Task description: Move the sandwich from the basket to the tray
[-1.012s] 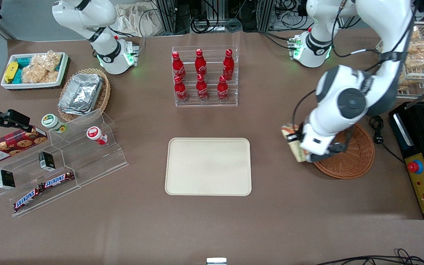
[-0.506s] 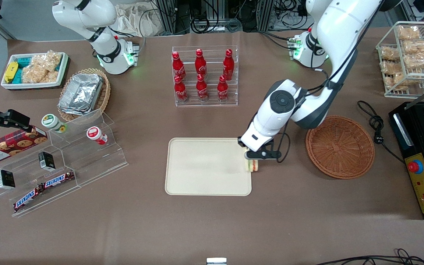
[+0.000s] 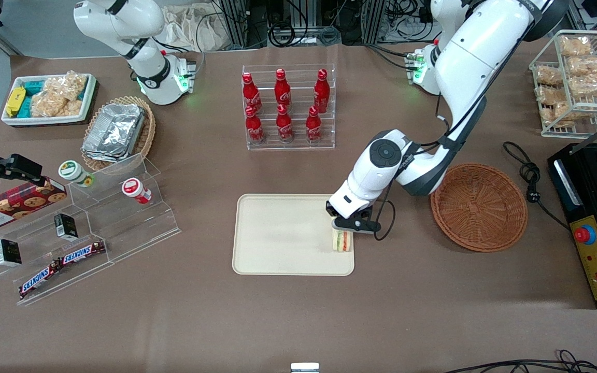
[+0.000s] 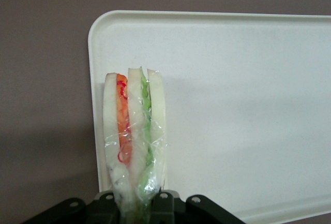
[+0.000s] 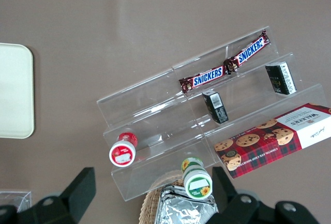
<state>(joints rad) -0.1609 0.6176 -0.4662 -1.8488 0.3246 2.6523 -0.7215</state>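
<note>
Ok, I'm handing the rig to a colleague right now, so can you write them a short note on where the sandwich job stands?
Gripper: the left arm's, shut on the sandwich, held over the tray's edge nearest the basket.
Sandwich: out of the basket, standing on edge with the filling layers showing. Whether it already touches the tray cannot be told.
Tray: otherwise bare, mid-table.
Basket: holds nothing, toward the working arm's end of the table.
Done: pick and carry to the tray.
Left: lower if needed, open the gripper, pull the arm away.
</note>
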